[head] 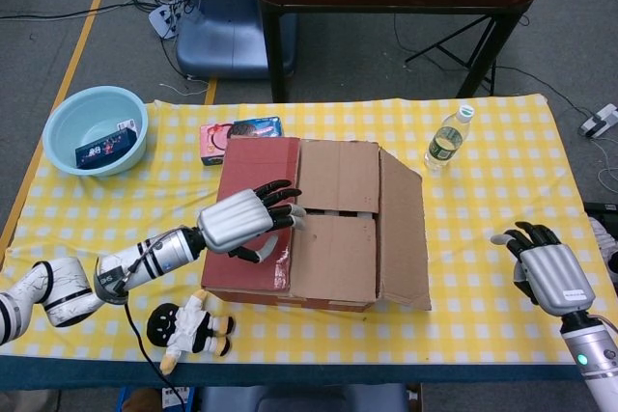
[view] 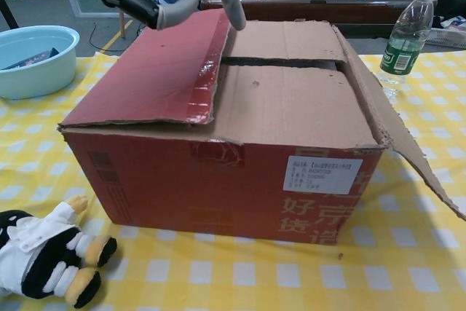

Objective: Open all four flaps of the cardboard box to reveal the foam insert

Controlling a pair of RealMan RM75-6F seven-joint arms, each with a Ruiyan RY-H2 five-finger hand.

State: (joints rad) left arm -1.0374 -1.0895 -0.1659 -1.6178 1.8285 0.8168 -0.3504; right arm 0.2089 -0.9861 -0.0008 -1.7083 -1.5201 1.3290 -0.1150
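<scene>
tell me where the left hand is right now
In the head view the left hand hovers over the red flap on the left side of the cardboard box, fingers spread near the flap's inner edge.
</scene>
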